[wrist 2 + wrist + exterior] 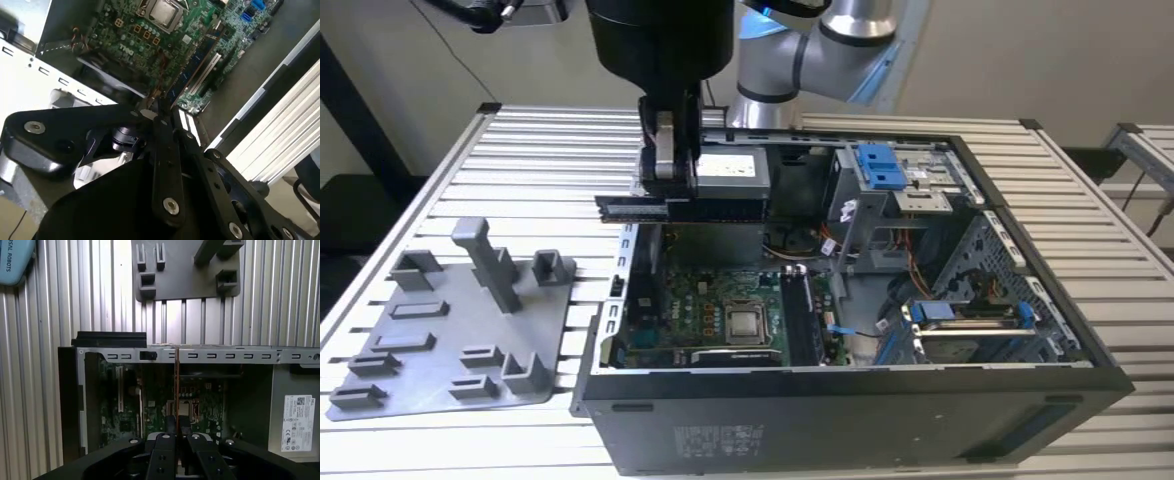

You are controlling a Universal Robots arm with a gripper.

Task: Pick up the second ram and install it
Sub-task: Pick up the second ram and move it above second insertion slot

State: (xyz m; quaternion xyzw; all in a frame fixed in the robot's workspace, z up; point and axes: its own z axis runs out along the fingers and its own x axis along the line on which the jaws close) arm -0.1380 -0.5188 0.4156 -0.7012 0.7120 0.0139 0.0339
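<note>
The hand is clenched on the second ram, gripping the stick near its middle. It hangs above the far part of the open computer case, on the side toward the exterior view's left. The long axis of the stick runs across the exterior view from left to right, and one end reaches out over the case wall toward the grey tray on the ribbed tabletop. In the first wrist view the second ram is seen edge-on, as a thin line going straight out from the hand. The long black memory slots on the green motherboard lie lower, toward the exterior view's right and nearer to that camera. They seem to run crosswise to the stick, so I judge that the stick's direction does not match the slots yet. As for writing, a white label with print sits on the case, and a blue piece carries dark letters; I leave both unread.
</note>
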